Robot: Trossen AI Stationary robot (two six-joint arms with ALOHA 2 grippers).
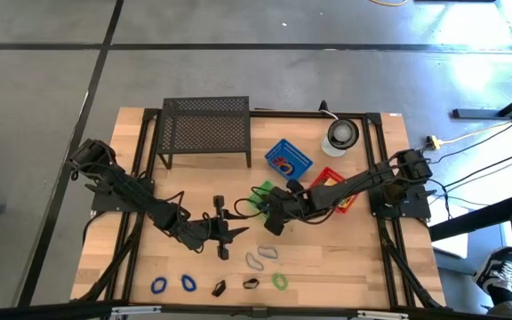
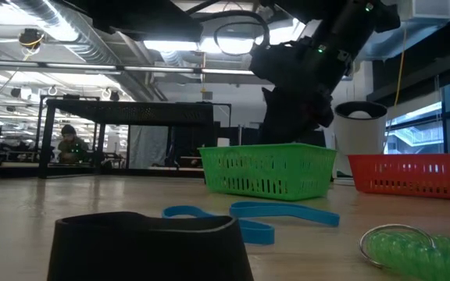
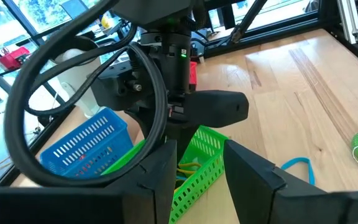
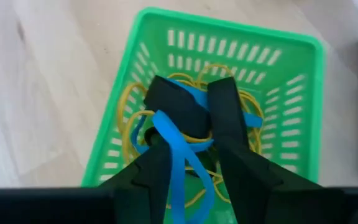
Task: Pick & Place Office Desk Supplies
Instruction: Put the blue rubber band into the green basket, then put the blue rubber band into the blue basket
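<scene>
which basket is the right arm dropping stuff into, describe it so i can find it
Start at the black mesh rack at the table's far edge, then go right to three small slotted baskets. The one you want is the green basket, directly under the right gripper; unlike the blue basket and red basket beside it, it holds yellow and blue loops.

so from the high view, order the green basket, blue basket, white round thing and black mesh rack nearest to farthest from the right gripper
1. Green basket: directly under the right gripper.
2. Blue basket: just beyond the green one, toward the table's far edge.
3. Round white and grey object: far right corner area.
4. Black mesh rack: far edge, left of centre. The last two are close; the order between them is uncertain.
</scene>
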